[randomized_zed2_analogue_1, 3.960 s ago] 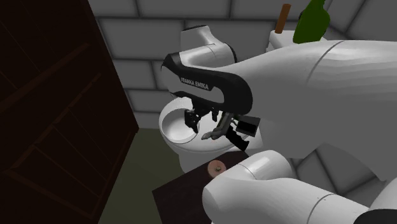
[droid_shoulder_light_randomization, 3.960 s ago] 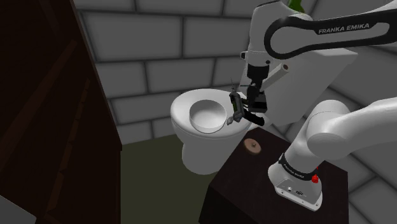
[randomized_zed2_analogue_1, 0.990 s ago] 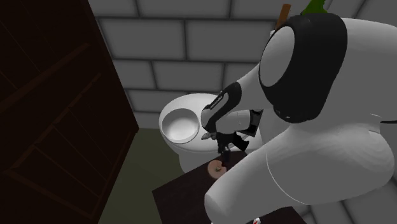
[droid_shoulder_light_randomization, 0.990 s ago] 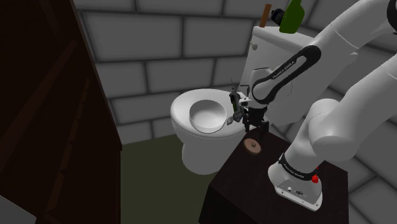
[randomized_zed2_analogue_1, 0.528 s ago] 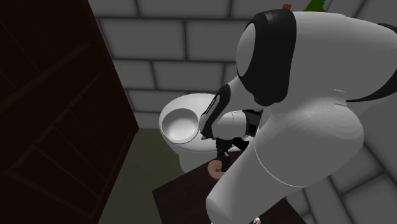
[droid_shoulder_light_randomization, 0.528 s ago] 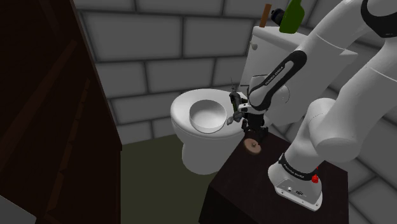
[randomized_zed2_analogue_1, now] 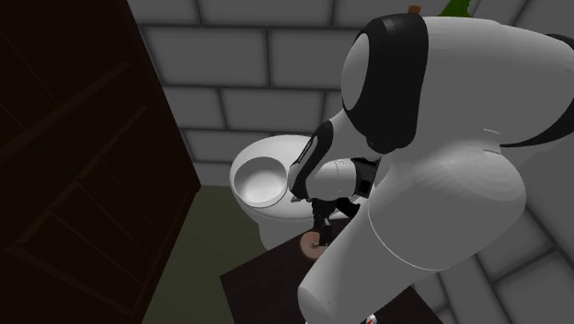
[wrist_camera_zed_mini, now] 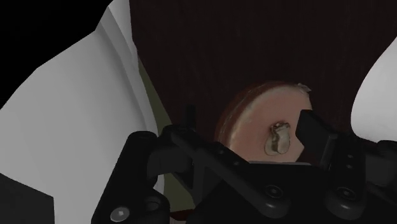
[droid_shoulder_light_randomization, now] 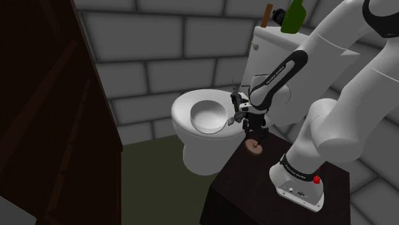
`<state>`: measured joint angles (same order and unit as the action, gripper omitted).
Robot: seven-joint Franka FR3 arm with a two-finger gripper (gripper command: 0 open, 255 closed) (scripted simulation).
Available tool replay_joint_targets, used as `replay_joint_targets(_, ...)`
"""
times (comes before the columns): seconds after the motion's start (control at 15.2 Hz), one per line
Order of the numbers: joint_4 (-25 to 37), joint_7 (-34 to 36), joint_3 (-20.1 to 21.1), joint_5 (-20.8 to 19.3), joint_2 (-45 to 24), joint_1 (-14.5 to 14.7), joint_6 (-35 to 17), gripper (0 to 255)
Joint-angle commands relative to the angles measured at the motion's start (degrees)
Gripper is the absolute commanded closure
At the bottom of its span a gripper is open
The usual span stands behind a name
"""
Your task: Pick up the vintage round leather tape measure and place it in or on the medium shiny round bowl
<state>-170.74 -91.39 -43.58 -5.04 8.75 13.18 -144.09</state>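
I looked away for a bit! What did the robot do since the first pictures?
The arm swung down: its gripper dropped from beside the rim of the toilet to just over the tape measure on the dark box. Whether it has gripped it, I can't tell. The tape measure, the bowl on the toilet and the green bottle stayed put.

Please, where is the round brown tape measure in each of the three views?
Shoulder view: tape measure right of centre, below the pincer.
Second exterior view: low centre, against the white arm.
Wrist view: between the pincer's fingers.
Shared landmark: the dark stand under it.
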Motion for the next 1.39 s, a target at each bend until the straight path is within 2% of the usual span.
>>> replay_joint_targets(0.0, -0.62, -0.02, 0.01, 0.17, -0.75, 0.18, 0.04, 255)
replay_joint_targets(0.4, -1.21, 0.56, 0.09, -0.88, -0.05, -0.44, 0.07, 255)
replay_joint_targets(0.46, -0.64, 0.04, 0.01, 0.02, -0.66, 0.07, 0.09, 255)
replay_joint_targets(0.79, -0.76, 5.39, 2.37, -7.09, 7.66, -4.65, 7.39, 255)
replay_joint_targets(0.99, -0.59, 7.26, 3.88, -9.18, 12.10, -6.69, 11.79, 255)
replay_joint_targets(1.06, -0.71, 6.58, 3.33, -8.64, 10.71, -6.20, 10.27, 255)
replay_joint_targets(1.12, -0.71, 6.58, 3.32, -8.65, 10.72, -6.20, 10.27, 0)
replay_joint_targets(1.32, 5.17, -12.62, 1.58, 1.10, 1.73, 8.59, 15.69, 0)
